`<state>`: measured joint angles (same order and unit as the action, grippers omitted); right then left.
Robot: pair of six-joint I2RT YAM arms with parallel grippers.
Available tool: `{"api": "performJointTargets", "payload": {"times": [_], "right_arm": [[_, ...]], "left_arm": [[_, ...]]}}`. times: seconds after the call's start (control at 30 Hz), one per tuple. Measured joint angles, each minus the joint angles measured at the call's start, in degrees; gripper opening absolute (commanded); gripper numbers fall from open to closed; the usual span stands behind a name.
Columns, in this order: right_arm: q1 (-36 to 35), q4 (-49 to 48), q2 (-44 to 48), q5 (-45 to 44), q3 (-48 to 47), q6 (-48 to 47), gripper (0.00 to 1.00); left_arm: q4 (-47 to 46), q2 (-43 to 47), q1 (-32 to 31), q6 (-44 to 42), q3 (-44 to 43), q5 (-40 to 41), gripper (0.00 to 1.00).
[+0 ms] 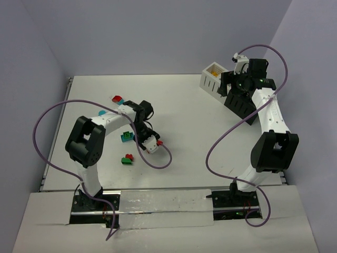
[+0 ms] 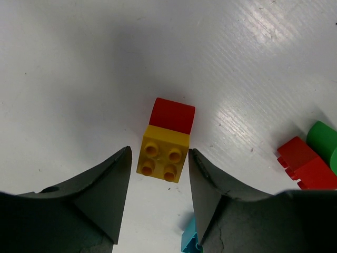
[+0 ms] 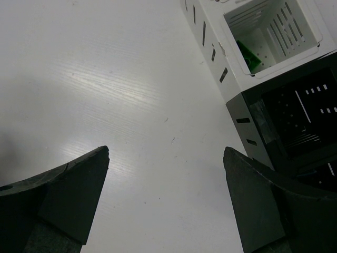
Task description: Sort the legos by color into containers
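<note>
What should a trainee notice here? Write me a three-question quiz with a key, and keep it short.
1. True or false: the left claw straddles a yellow brick joined to a red brick.
2. In the right wrist view, the lego lying in the white bin is: A green, B orange, C teal.
3. Fill in: the right claw hangs above the table, holding nothing, with its jaws ____.
Key: 1 true; 2 A; 3 open.
</note>
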<state>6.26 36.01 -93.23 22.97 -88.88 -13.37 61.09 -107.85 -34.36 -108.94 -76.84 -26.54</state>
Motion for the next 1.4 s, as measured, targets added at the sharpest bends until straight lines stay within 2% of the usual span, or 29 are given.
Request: {"api": "performJointTargets", "payload": {"times": [0.37,0.4,0.47,0.5,0.57,0.73,0.83,0.9,1.13,1.23,1.4], "right_arm": [[0.00,0.05,0.00,0.14,0.00,0.02,0.96],[0.00,0.05,0.00,0.24,0.00,0.02,0.96],[-0.02,0.05,0.00,0.40,0.00,0.04,0.96],[-0.02,0.05,0.00,0.46,-0.02,0.04,0.96],[-0.02,0.05,0.00,0.66,-0.02,0.07,0.96],[-0.76,-0.05,0.02,3.79,-0.02,1.76,0.94],[-2.24,-0.76,0.32,8.26,0.44,4.87,0.93],[-3.92,-1.78,0.67,11.77,1.11,8.00,0.92],[-12.94,-7.54,0.98,23.64,1.55,20.55,0.93],[-15.04,-10.38,1.24,25.99,1.12,20.81,0.92],[-15.36,-14.21,2.35,30.14,0.12,18.73,0.91]], "left_arm": [[-1.55,-0.02,-0.06,-0.79,1.11,1.23,0.44],[-1.57,-0.02,-0.06,-0.76,1.11,1.28,0.41],[-1.57,-0.02,-0.06,-0.64,1.11,1.28,0.18],[-1.55,-0.02,-0.06,-0.48,1.06,1.28,0.16],[-1.56,-0.02,-0.06,0.36,0.95,1.20,0.01],[-0.48,-0.46,0.51,8.67,-5.53,-2.54,0.00],[-2.78,-0.17,2.39,19.64,-12.75,-8.55,0.00],[-9.44,2.36,4.00,30.48,-13.12,-11.88,0.00],[-38.83,22.76,6.17,68.09,2.04,-14.10,0.00],[-46.64,23.97,7.11,82.81,0.73,-17.14,0.00],[-57.32,21.90,12.66,104.19,0.62,-23.15,0.00]]}}
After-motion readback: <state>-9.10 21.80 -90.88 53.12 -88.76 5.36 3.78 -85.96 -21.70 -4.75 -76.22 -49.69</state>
